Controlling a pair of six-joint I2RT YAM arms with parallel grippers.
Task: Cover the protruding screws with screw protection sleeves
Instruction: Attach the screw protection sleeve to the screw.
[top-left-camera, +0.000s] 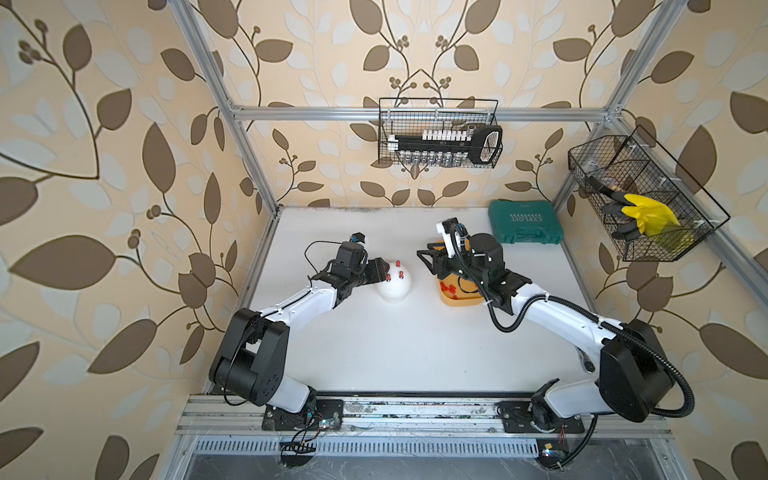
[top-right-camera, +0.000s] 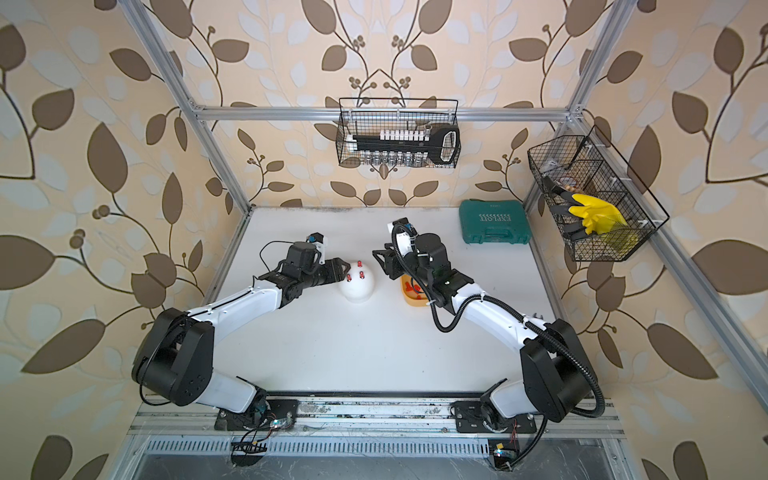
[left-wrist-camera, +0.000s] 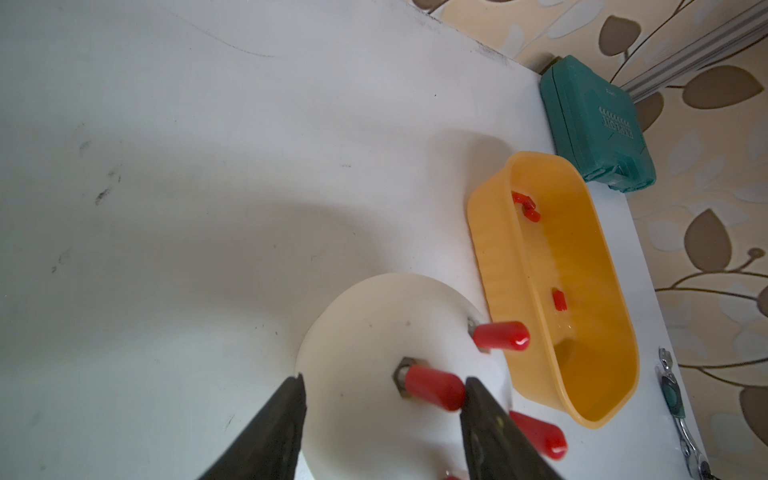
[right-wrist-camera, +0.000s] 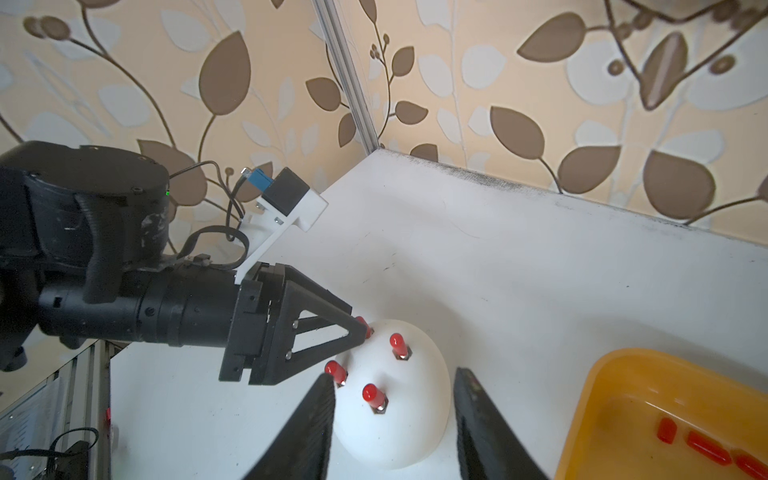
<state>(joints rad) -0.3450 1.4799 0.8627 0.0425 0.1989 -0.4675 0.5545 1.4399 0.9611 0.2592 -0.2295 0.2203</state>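
The white tabletop (top-left-camera: 415, 340) carries a yellow-orange tray (left-wrist-camera: 490, 257) and, just beside it, a white dome (top-left-camera: 395, 291). The dome looks like a light, smooth shell, so a sideways push would probably slide it; any pressing should go straight down along a screw.

The left gripper (left-wrist-camera: 384, 378) reaches over the dome's top with its fingers (left-wrist-camera: 282, 424) spread wide. One sleeve lies between them, its tip at one finger, and nothing is clamped. The right gripper (right-wrist-camera: 395, 374) hovers between dome and tray, its fingers parted to a middling gap and empty.

Four sleeves (right-wrist-camera: 372, 392) stand on the dome, one on each screw. They are glossy red-orange caps with rounded closed tops, each tilted outward with the dome's curve. The farthest one is partly hidden by the left fingertip. A few spare sleeves (right-wrist-camera: 706, 446) lie flat on the tray floor.

They look feather-light, soft and a little slippery. A spare is best pinched across its middle, lightly enough that the bore stays round, with the open end leading.

The screws are hidden inside the sleeves. Only grey hex nuts (left-wrist-camera: 401, 374) show at their feet, so the covering looks finished.
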